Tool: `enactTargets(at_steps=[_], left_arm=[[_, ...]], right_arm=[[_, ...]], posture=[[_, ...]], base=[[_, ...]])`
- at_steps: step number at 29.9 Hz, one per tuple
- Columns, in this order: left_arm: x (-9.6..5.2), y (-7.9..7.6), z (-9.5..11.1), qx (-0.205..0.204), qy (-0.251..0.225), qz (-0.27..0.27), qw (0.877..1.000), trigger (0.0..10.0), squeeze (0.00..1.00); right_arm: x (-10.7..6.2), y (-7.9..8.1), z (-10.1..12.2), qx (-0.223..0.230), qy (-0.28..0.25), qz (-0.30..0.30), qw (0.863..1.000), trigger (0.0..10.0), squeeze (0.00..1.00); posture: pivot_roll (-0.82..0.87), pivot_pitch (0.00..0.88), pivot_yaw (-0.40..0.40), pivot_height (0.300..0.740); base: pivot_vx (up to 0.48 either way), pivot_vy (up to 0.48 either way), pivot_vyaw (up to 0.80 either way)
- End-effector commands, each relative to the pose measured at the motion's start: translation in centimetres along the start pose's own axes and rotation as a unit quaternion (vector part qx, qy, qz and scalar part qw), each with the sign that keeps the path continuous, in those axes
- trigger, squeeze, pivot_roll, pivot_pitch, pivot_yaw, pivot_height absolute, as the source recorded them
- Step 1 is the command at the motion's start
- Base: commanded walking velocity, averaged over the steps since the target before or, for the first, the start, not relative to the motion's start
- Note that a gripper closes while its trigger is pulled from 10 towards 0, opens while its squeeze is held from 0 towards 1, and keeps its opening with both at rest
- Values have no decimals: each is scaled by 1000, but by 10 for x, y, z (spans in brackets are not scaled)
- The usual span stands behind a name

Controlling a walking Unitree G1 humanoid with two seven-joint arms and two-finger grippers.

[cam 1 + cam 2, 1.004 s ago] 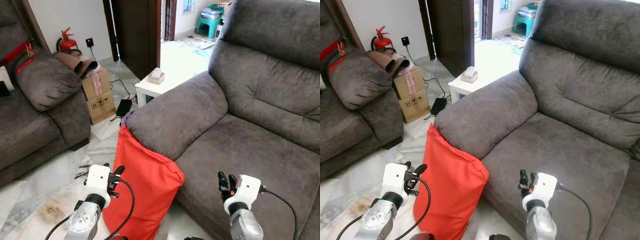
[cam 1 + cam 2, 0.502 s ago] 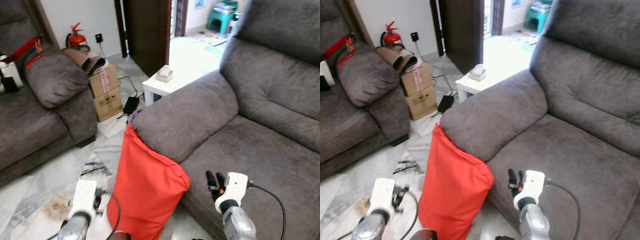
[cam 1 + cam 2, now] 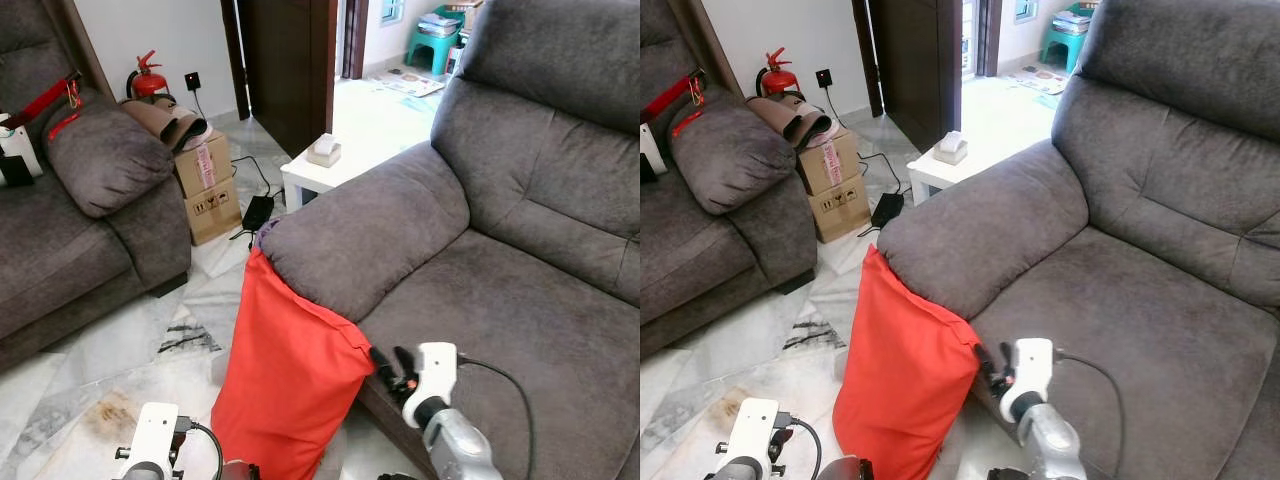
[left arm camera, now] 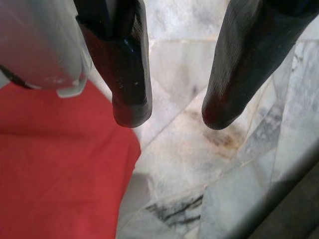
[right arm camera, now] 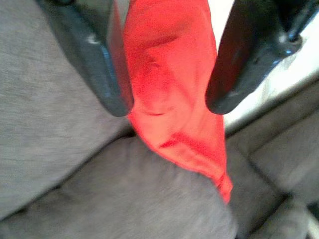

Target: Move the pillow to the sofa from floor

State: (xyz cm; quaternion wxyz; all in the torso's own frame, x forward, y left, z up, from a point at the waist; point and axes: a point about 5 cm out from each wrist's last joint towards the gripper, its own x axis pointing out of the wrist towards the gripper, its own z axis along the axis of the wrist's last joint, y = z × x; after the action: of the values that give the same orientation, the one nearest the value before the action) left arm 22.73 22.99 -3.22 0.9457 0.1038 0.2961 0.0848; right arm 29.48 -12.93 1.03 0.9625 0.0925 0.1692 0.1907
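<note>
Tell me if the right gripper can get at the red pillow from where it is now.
Probably yes: the right gripper is open beside the red pillow's top corner, nothing between them; the sofa armrest presses on the pillow's upper edge.

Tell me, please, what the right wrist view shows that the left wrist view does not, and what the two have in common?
In the right wrist view, the right gripper is open, its fingers framing a corner of the red pillow against the grey sofa armrest and seat. In the left wrist view, the left gripper is open over the marble floor, which has a brownish stain and dark veins. Both views share the pillow and a pair of black fingers standing apart, holding nothing.
</note>
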Motion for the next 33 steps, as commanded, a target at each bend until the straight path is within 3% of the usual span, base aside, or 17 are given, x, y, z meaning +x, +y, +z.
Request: enactTargets(at_steps=[1,5,14,15,16,28,33], left_arm=[[-2,0,-1,11,-6,0,1000,10000,0],[-2,-4,14,48,-53,-12,997,10000,0],[-11,-1,29,71,-102,-14,992,10000,0],[-13,0,29,70,-106,-13,992,10000,0],[-16,2,31,70,-110,-12,991,10000,0],[-42,4,36,81,-131,-19,988,10000,0],[-46,5,36,83,-131,-19,988,10000,0]], right_arm=[[3,3,0,-16,16,7,1000,10000,1000],[11,4,9,-22,15,-11,1000,10000,1000],[17,5,16,-23,10,-46,999,10000,1000],[18,5,16,-26,11,-48,998,10000,416],[18,6,17,-29,12,-50,998,10000,0],[20,10,16,-19,9,-57,998,10000,0],[21,13,16,-17,9,-50,999,10000,0]], posture=[[115,125,14,623],[145,150,10,623],[192,187,10,623],[197,193,12,623],[201,196,14,623],[258,224,31,623],[269,235,36,623]], base=[[0,0,0],[0,0,0],[0,0,0],[0,0,0],[0,0,0],[0,0,0],[0,0,0]])
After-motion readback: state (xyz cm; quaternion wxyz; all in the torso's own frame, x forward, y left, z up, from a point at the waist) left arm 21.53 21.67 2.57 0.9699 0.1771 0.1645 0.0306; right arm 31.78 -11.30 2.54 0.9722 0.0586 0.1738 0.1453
